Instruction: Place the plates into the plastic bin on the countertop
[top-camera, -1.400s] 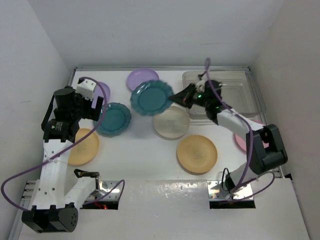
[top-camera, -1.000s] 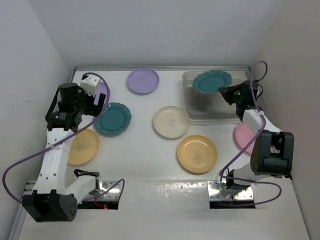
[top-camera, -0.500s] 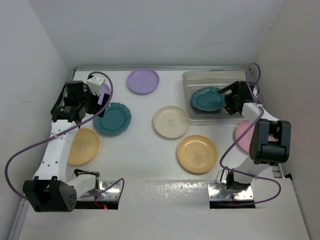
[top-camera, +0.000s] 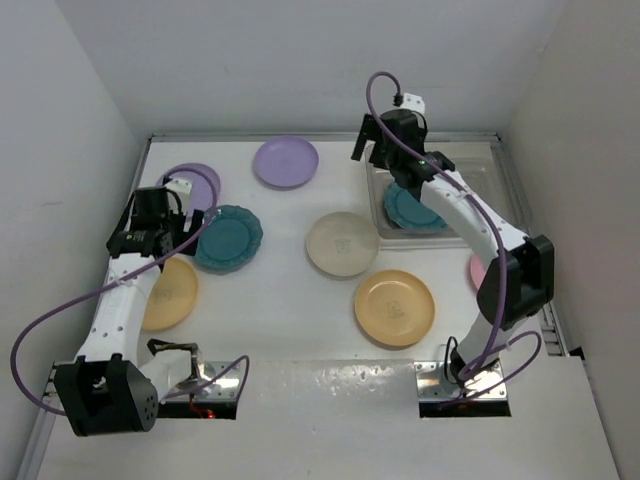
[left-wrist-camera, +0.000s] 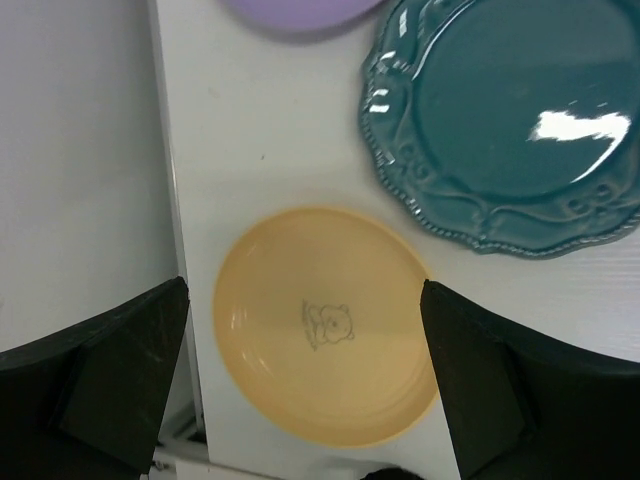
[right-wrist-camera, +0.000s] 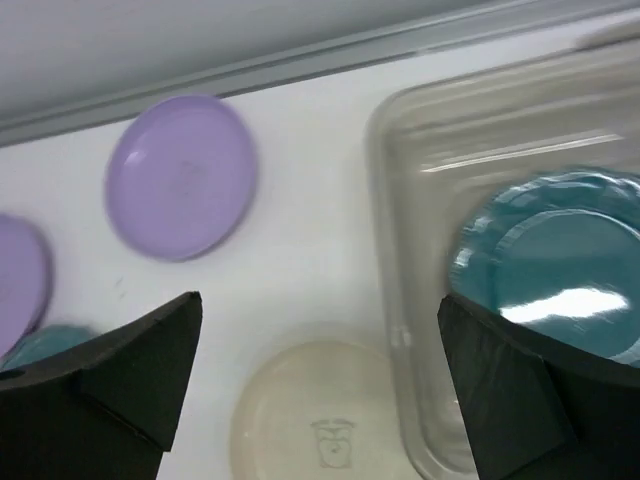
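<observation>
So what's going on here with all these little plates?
Two robot arms are clearing plates into the clear plastic bin. One dark teal plate already lies in it. The right pincer is open and empty, above the countertop beside the bin's left edge. The left pincer, also open, hovers over a yellow-orange plate. Others, among them a cream one, a lavender one and a second teal one, lie on the countertop, not yet picked up.

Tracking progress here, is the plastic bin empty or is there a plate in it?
Not empty: one dark teal plate lies flat inside the plastic bin.
</observation>
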